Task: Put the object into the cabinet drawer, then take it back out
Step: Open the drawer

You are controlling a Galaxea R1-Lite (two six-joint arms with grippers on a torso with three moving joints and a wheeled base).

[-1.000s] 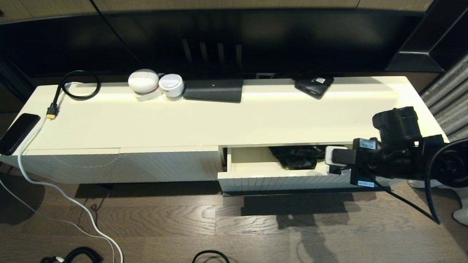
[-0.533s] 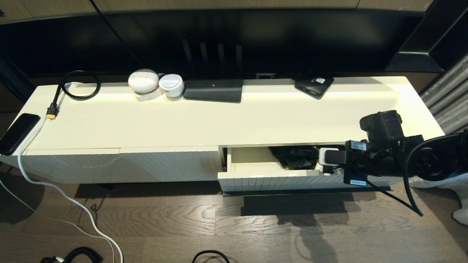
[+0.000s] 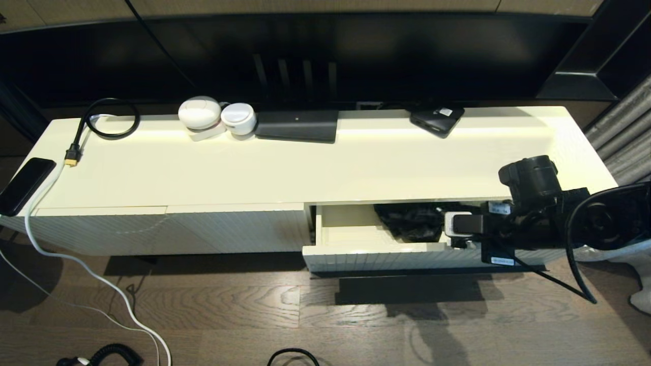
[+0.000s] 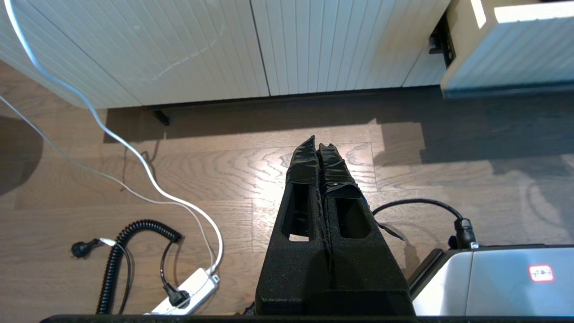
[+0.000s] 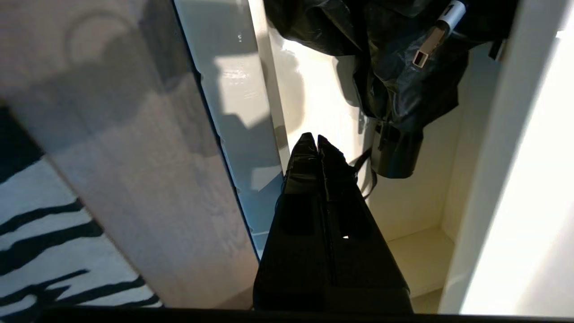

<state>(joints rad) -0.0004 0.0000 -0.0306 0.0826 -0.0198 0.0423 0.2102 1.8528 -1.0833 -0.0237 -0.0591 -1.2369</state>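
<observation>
The cabinet drawer (image 3: 376,256) stands partly pulled out at the right end of the cream cabinet (image 3: 305,168); its ribbed front also shows in the left wrist view (image 4: 506,63). A crumpled black object (image 3: 414,219) lies inside it against the back. In the right wrist view this object (image 5: 399,89) has a strap and a small silver clip. My right arm (image 3: 529,223) reaches in from the right. The right gripper (image 5: 312,137) is shut on nothing, just inside the drawer's front wall (image 5: 233,112) and short of the object. My left gripper (image 4: 317,146) hangs shut over the wooden floor.
On the cabinet top stand two white round devices (image 3: 216,118), a flat black box (image 3: 297,125), a black gadget (image 3: 437,120), a coiled black cable (image 3: 109,119) and a phone (image 3: 25,184). White cables (image 3: 101,284) and a power strip (image 4: 188,291) lie on the floor.
My right arm has shifted left and dipped lower into the drawer. The drawer front has come slightly further out towards me. The gripper stayed shut.
</observation>
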